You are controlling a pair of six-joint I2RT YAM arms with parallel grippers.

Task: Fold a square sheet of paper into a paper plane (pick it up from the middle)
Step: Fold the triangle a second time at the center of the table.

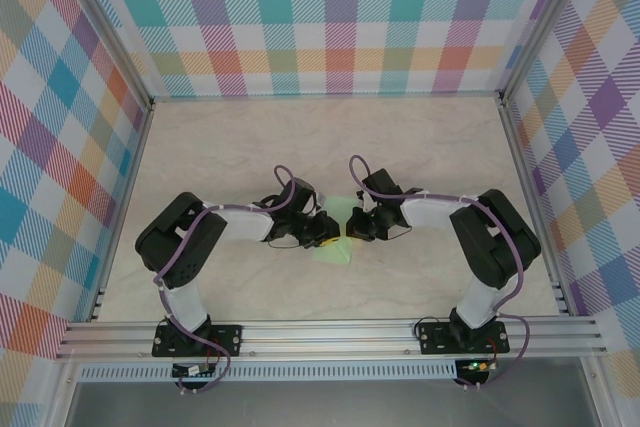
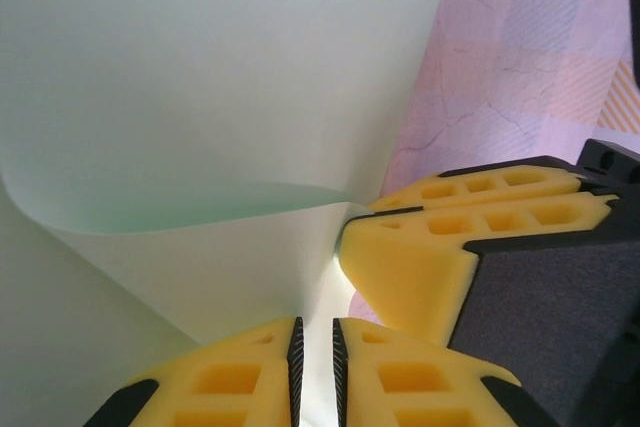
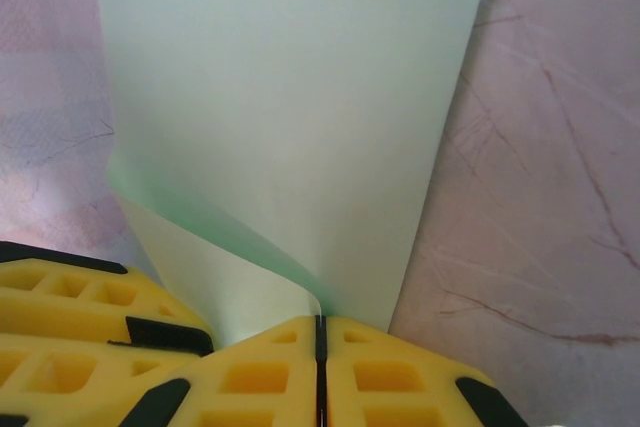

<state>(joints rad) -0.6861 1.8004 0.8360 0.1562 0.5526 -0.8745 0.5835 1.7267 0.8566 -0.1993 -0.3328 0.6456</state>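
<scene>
Paper [image 1: 335,250] at frame centre over pale counter [image 1: 250,147], curled into a bend. Left fingers [image 2: 288,339] narrow, closing on its edge; right fingers [image 3: 311,333] pressed together on a fold, just beside the left pair.

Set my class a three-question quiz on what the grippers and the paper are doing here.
1. True or false: the paper lies flat and untouched on the table.
2. What is the right gripper shut on? A) nothing B) the paper C) a cable
3. Fill in: the left gripper is closing on the paper, which is pale ___.

Key: 1 false (it is curled and gripped); 2 B; 3 green.
</scene>
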